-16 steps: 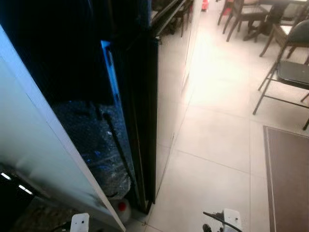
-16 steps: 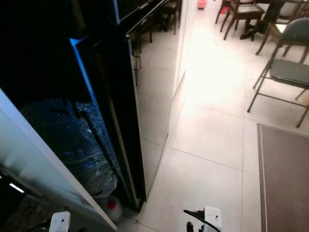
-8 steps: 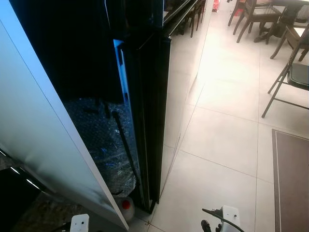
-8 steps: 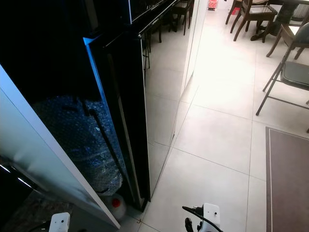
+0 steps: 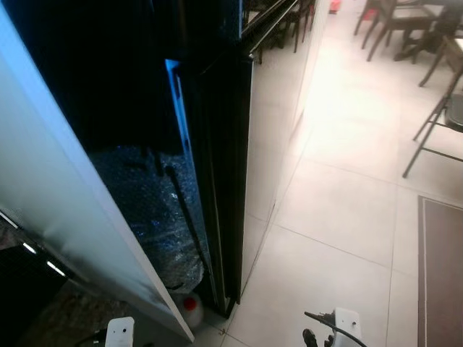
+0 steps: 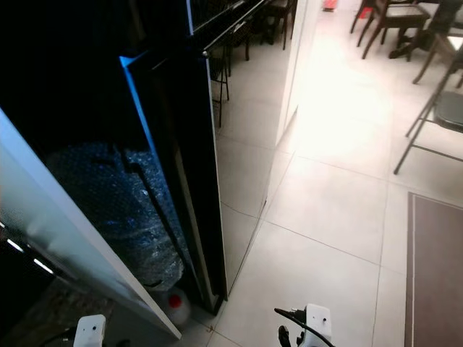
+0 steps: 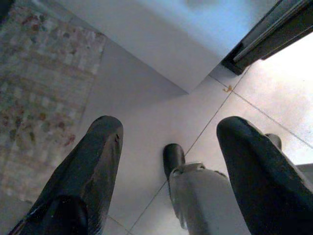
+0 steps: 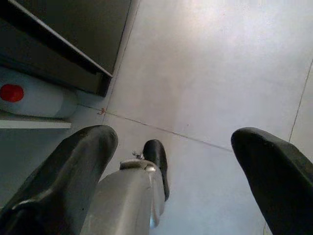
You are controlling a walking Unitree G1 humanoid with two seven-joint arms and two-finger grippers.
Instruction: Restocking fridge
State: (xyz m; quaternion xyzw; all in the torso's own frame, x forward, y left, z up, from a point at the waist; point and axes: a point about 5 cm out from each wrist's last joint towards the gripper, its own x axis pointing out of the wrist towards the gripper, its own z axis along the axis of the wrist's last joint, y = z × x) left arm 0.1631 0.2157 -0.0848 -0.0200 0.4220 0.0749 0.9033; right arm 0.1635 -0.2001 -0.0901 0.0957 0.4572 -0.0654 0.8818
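Left gripper (image 7: 168, 161) hangs low over the pale tiled floor (image 5: 340, 238), fingers spread wide, nothing between them. Its wrist view looks down past a silver, black-tipped part (image 7: 173, 157) of the gripper to the tiles, with a patterned mat (image 7: 41, 88) off to one side and the bottom corner of a white panel (image 7: 161, 44) just ahead.

Right gripper (image 8: 176, 161) likewise hangs idle and released, fingers wide apart, holding nothing. Its wrist view shows a like black-tipped part of this gripper over the tiles and a white jug with a red cap (image 8: 29, 95) standing on the floor against the base of the fridge.

Head views: fridge (image 5: 224, 166), tall, glossy black, stands directly ahead and to the robot's left. Its side reflects the bright floor. White panel (image 5: 65, 217) leans across the lower left, in front of the dark front of the fridge; whether it is the fridge's own door, cannot tell. Between panel and fridge edge, a bundle of bubble wrap (image 5: 155, 210) glints blue. The red-capped jug (image 5: 189, 307) sits at the fridge's foot.

Further right: metal-framed chairs (image 5: 441, 123) near a brown rug (image 5: 441, 275); wooden dining chairs (image 6: 394, 22) at far end.
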